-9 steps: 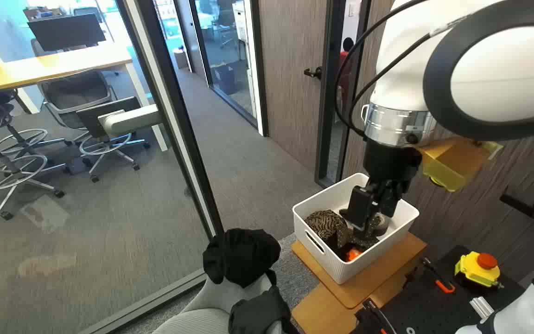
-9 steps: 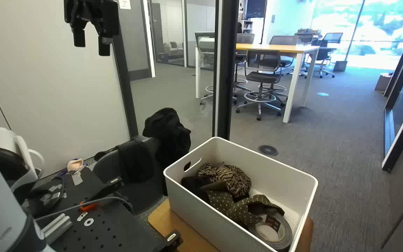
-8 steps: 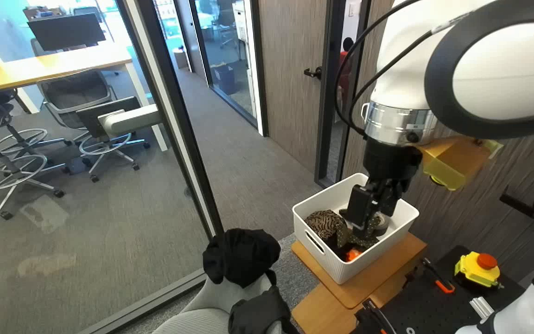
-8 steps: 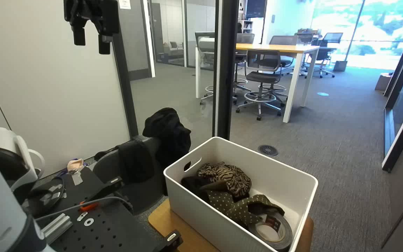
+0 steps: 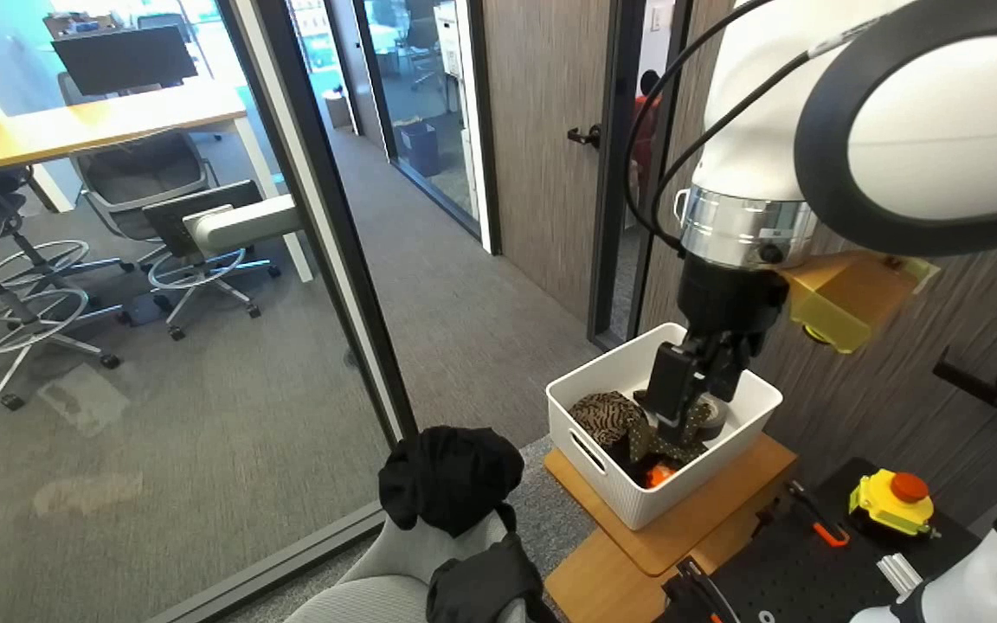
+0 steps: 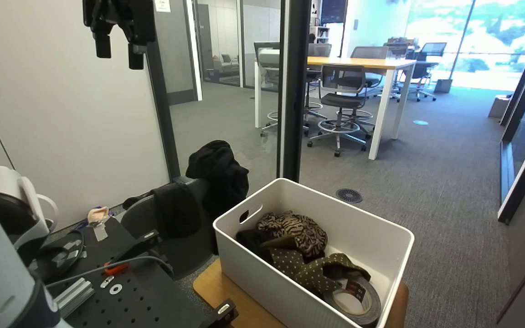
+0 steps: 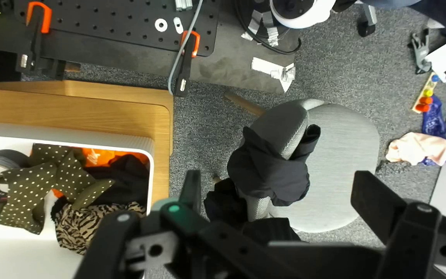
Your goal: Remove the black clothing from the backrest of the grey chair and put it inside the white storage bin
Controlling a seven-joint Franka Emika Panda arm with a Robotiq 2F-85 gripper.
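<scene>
Loosely, black clothing [image 6: 219, 177] drapes over the grey chair's backrest [image 7: 279, 121], pointing downward, long axis near upright in an exterior view. Above, the gripper [image 6: 120, 53] stands spread. The white storage bin [image 6: 262, 284] nearby holds polka-dot cloth [image 6: 285, 263], animal-print cloth [image 6: 306, 232] and duct tape [image 6: 374, 303].

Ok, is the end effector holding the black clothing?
No, the end effector hangs open with nothing between its fingers, and the black clothing drapes over the grey chair's backrest.
</scene>
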